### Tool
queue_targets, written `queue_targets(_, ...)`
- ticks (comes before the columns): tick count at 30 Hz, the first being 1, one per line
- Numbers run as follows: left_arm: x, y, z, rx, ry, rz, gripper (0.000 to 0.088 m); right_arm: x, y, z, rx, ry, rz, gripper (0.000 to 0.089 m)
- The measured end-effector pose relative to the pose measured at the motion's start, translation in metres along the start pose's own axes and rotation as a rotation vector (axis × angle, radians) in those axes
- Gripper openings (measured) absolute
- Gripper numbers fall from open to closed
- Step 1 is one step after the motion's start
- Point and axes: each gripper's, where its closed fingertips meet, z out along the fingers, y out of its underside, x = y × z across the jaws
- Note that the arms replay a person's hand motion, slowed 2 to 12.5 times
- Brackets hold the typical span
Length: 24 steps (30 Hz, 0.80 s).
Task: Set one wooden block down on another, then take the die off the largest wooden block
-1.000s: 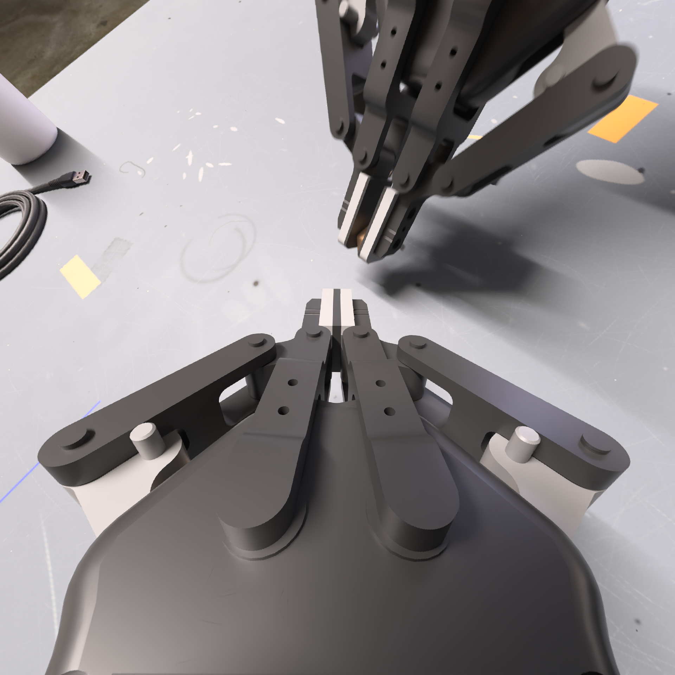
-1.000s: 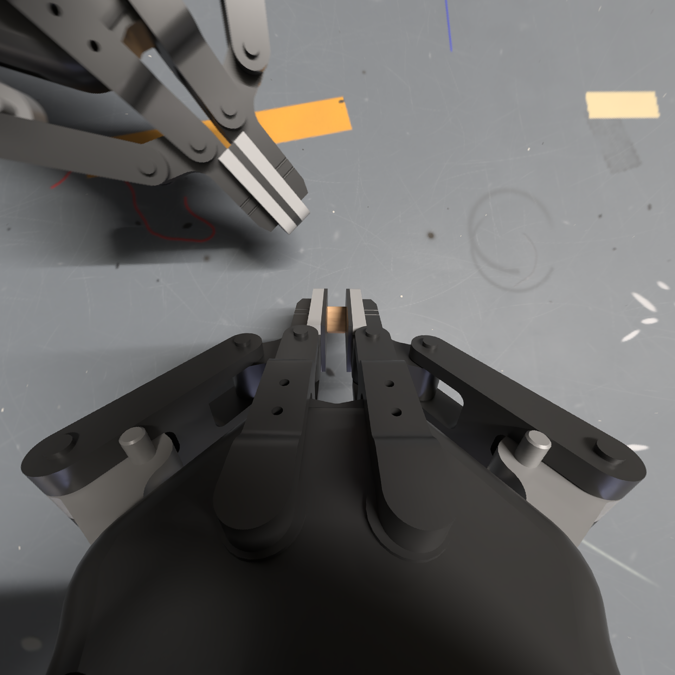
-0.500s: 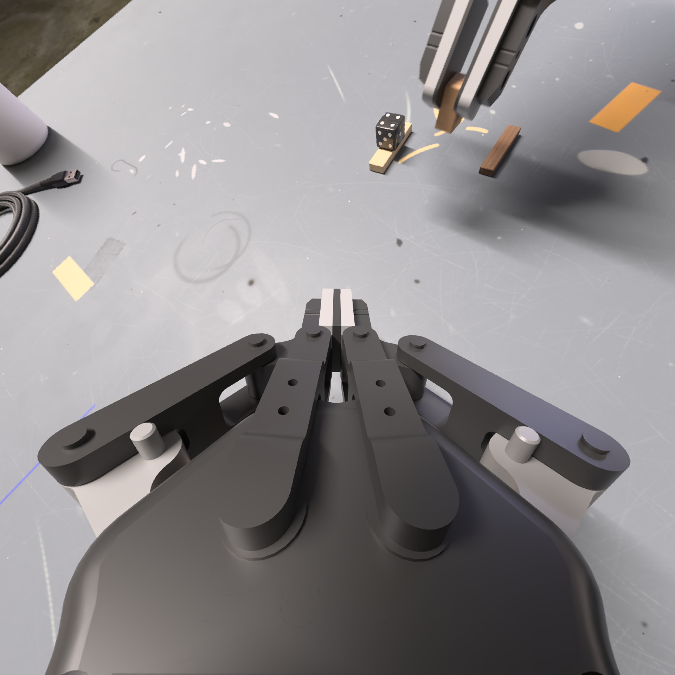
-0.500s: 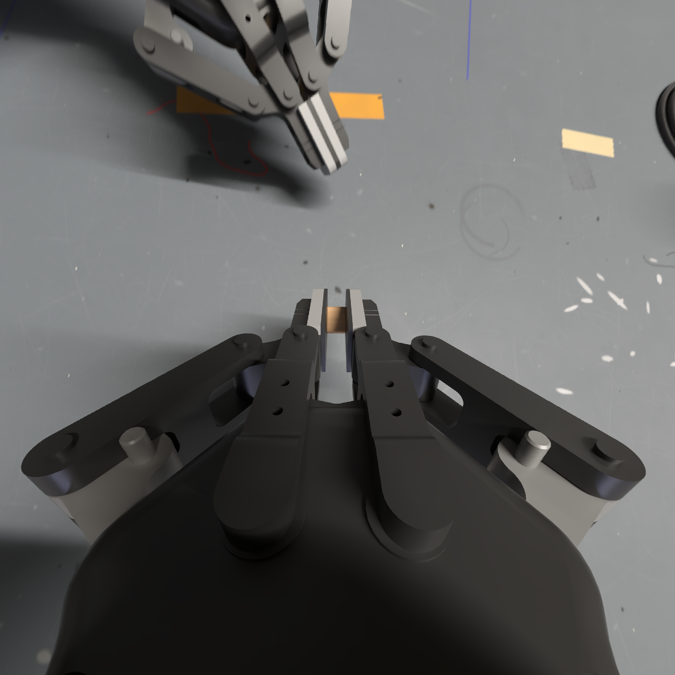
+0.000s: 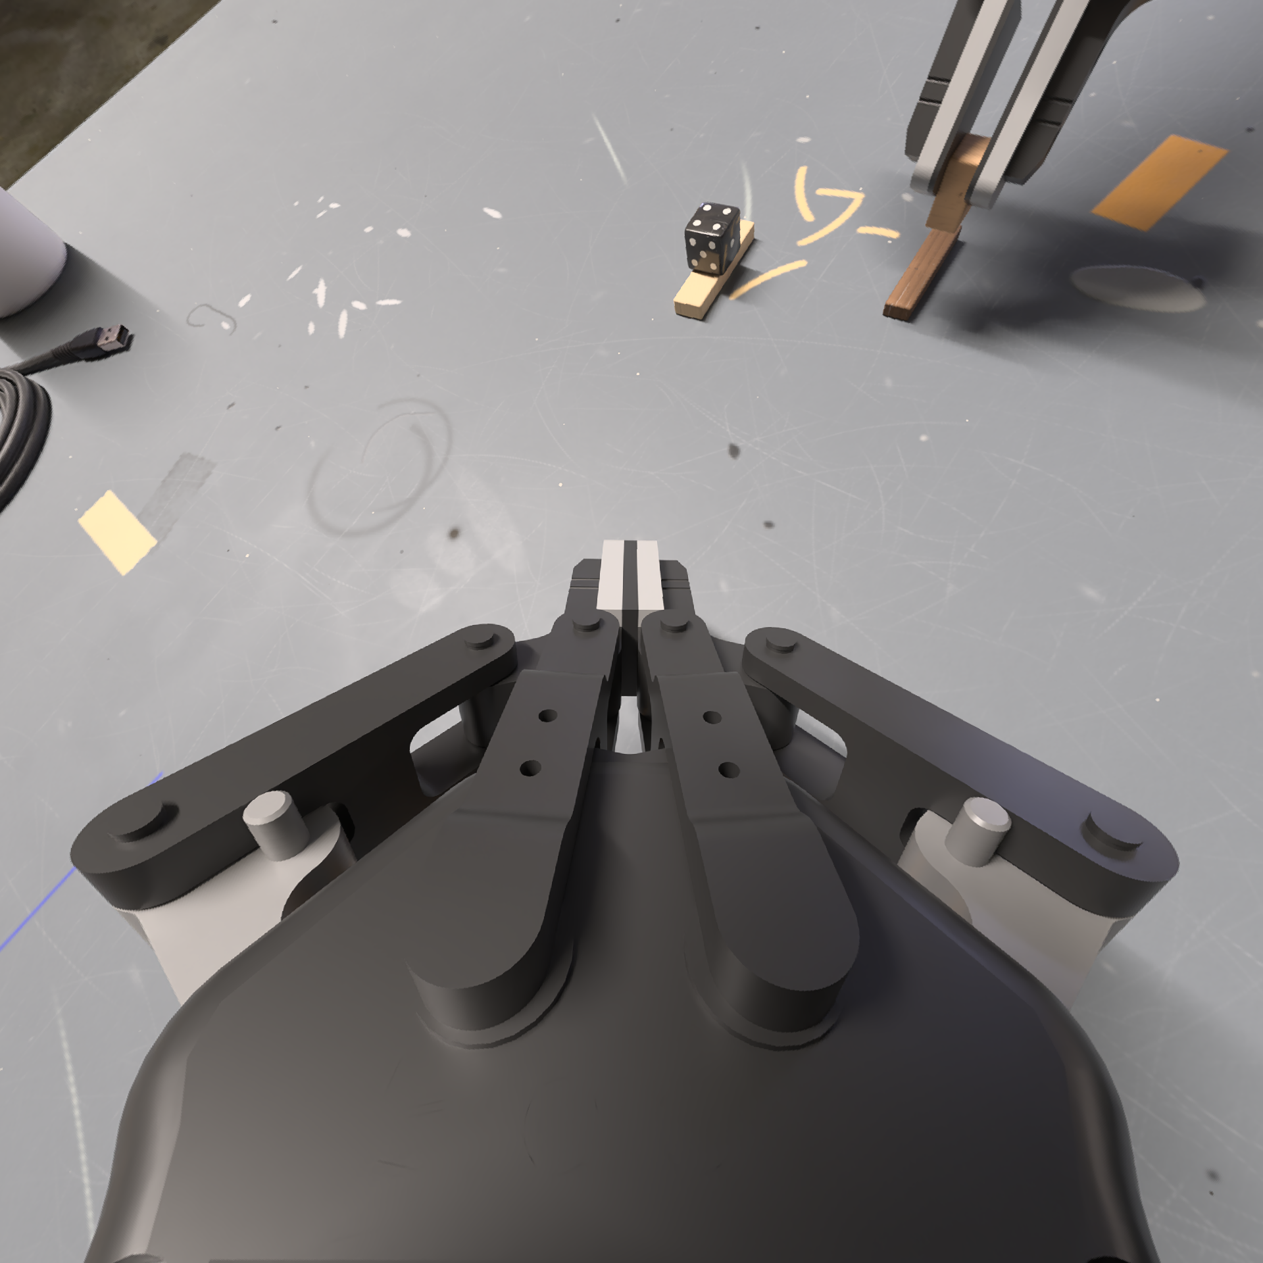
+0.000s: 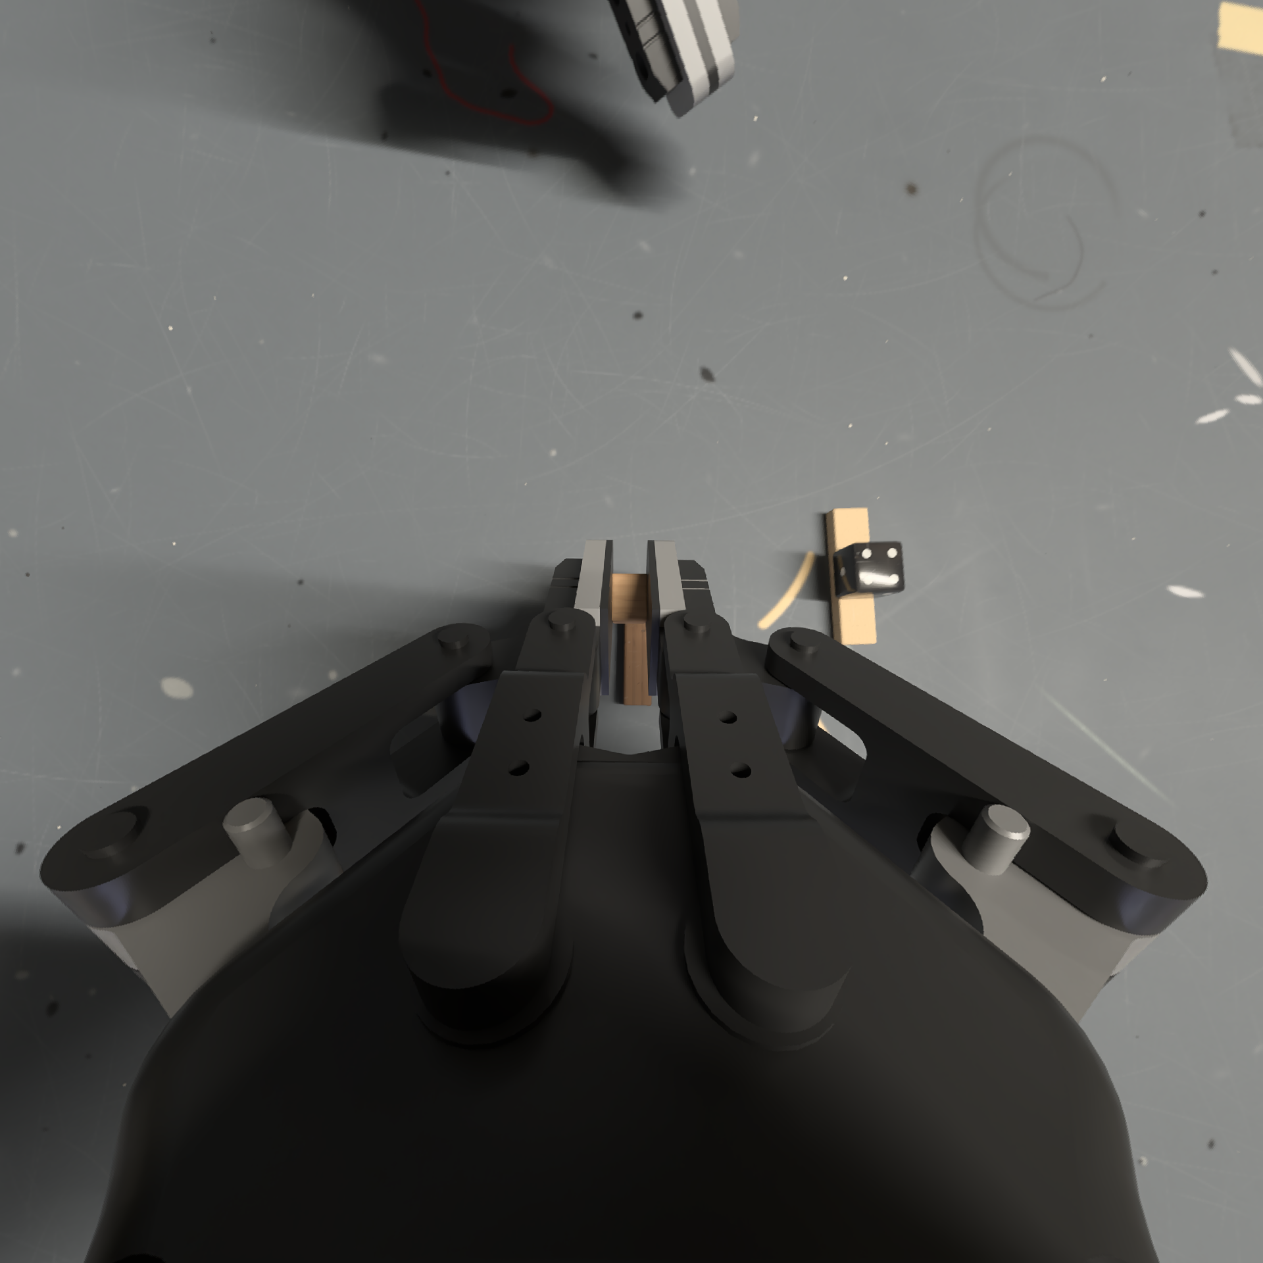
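Note:
My right gripper is shut on a small tan wooden block. It holds the block upright over one end of a thin dark brown block lying on the table. In the left wrist view the tan block reaches down to the dark block's far end; I cannot tell if they touch. A black die sits on a pale wooden block, left of the right gripper. Both also show in the right wrist view, die on pale block. My left gripper is shut and empty, well short of them.
A coiled grey cable with a plug and a white cylinder lie at the left. The table edge runs across the top left corner. Orange tape and yellow tape lie flat. The left gripper's fingertips show far off.
My right gripper carried the tan block away from the left gripper and lowered it onto the dark block's end. The die and the pale block came into view. The left gripper stayed shut.

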Motion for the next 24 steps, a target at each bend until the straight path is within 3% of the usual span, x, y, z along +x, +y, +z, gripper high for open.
queue_targets(24,0.006,0.004,0.007,-0.024,0.025,0.010,0.0046,-0.006,0.020,0.004,-0.007,0.012,0.023,0.0088)
